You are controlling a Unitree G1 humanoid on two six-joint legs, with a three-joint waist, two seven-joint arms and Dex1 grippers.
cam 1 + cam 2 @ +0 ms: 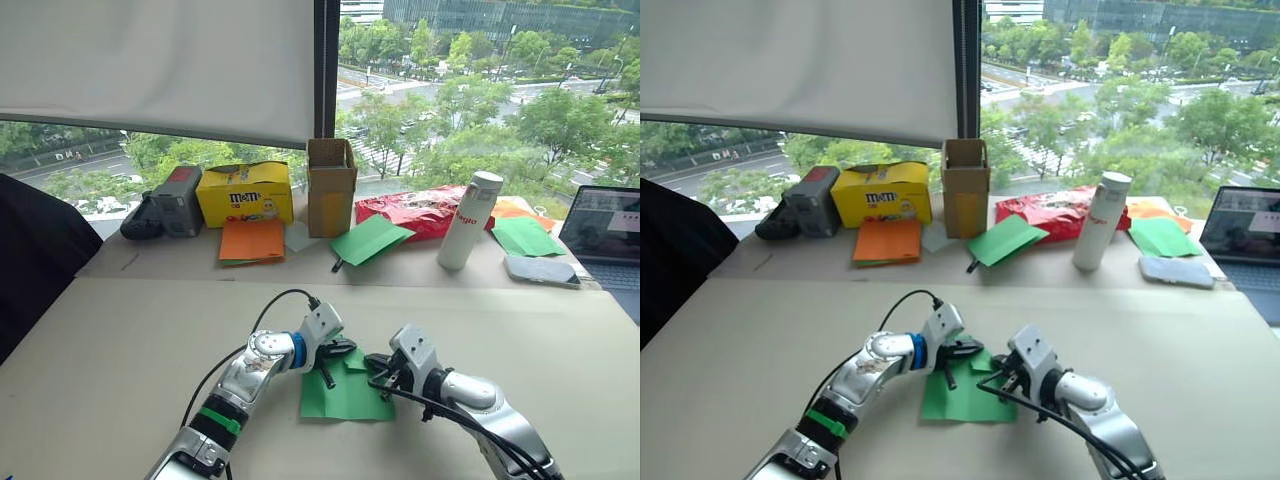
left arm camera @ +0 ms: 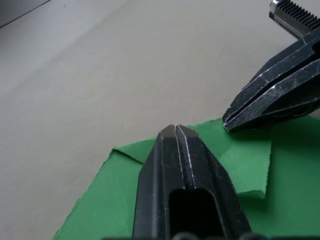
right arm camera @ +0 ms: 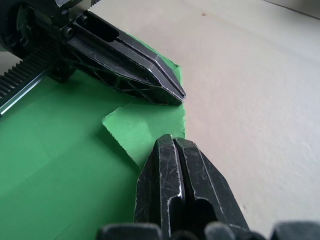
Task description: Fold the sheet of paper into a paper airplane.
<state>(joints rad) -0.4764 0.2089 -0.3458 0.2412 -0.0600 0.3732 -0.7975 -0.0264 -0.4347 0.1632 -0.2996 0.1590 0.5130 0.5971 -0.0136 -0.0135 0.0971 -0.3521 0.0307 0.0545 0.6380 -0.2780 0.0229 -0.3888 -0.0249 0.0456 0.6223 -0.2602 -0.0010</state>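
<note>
You had the sheet of paper flat on the table — one far corner folded over. Your left gripper and right gripper were both pressed together, tips down on that folded flap — neither pinching the paper.

An upper-floor office or lab workspace: a broad beige table stands against a large window looking down on treetops, a road and glass buildings, with a white roller blind half lowered. Along the sill side sit an open laptop, a white bottle, a yellow candy box, a cardboard box, a red snack bag and loose orange paper sheets.
</note>
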